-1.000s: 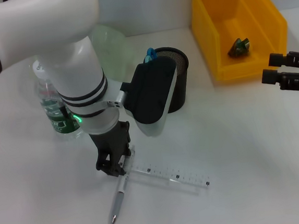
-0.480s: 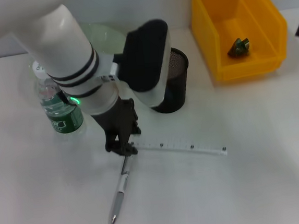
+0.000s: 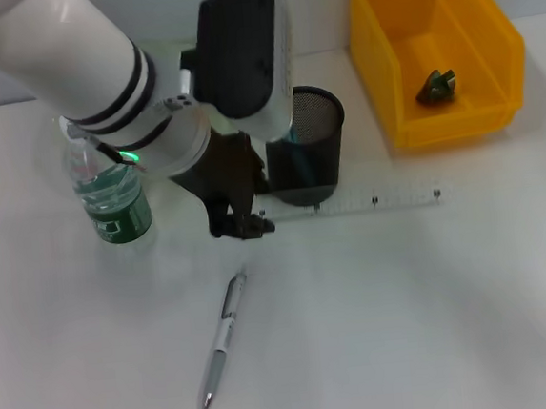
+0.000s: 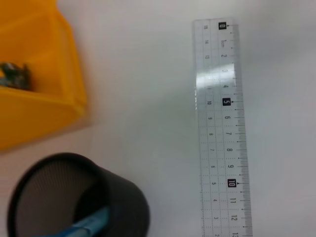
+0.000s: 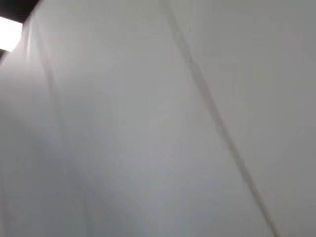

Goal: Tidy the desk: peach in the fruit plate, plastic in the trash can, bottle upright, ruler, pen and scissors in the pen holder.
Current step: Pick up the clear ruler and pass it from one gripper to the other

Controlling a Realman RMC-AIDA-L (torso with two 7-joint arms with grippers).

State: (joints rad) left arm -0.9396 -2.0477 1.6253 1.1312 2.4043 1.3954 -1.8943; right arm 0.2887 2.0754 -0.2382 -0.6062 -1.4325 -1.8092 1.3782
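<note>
My left gripper (image 3: 247, 225) is shut on one end of the clear ruler (image 3: 368, 201), which hangs level just in front of the black mesh pen holder (image 3: 313, 153). The left wrist view shows the ruler (image 4: 222, 128) stretching away beside the pen holder (image 4: 74, 197), with a blue handle (image 4: 91, 224) inside it. The silver pen (image 3: 222, 339) lies on the table nearer to me. To the left of the arm, the bottle (image 3: 110, 195) stands upright. A green plastic scrap (image 3: 436, 86) lies in the yellow trash can (image 3: 489, 52). Peach, fruit plate and scissors are hidden.
My left arm's bulk covers the table's far middle. The white table (image 3: 408, 327) stretches out in front and to the right. In the right wrist view there is only a blank pale surface.
My left gripper has lifted the ruler off the table and carried it away from the pen toward the pen holder. The right gripper has moved out of the head view.
</note>
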